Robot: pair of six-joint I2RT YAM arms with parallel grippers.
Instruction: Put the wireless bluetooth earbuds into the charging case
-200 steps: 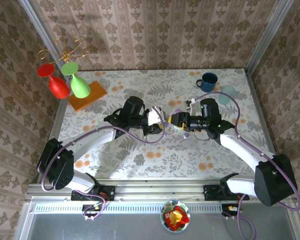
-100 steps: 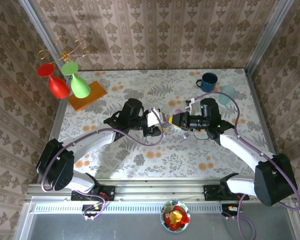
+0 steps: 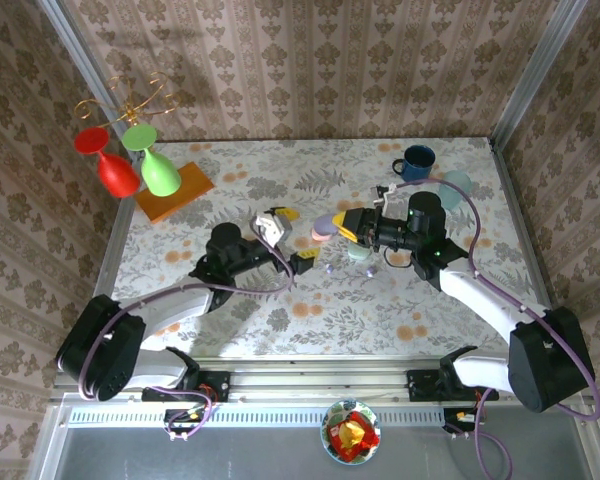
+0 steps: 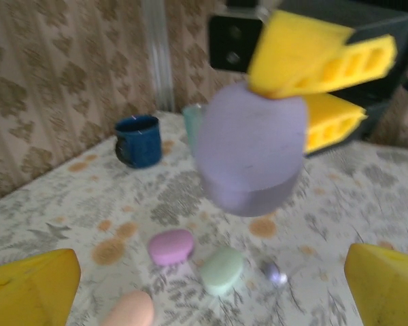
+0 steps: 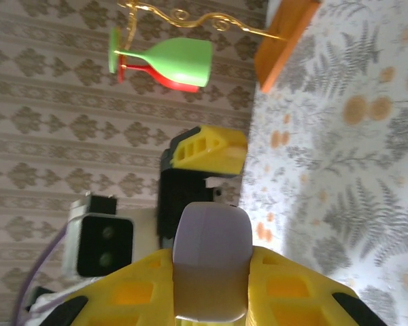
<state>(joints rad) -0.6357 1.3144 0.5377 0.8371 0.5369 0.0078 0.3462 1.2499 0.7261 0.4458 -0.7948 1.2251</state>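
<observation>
Damask-papered walls enclose a floral-clothed table (image 3: 380, 320), on which a blue mug (image 4: 138, 140), a pink case (image 4: 171, 246) and a mint case (image 4: 222, 270) are set. Since a second ago the left gripper (image 3: 297, 236) has been drawn back from the centre, its fingers spread wide and empty. The lilac charging case (image 4: 251, 156) is left clamped aloft by the right gripper (image 5: 211, 278) alone. Two tiny lilac earbuds lie on the cloth beneath, so insertion is judged still to be done.
</observation>
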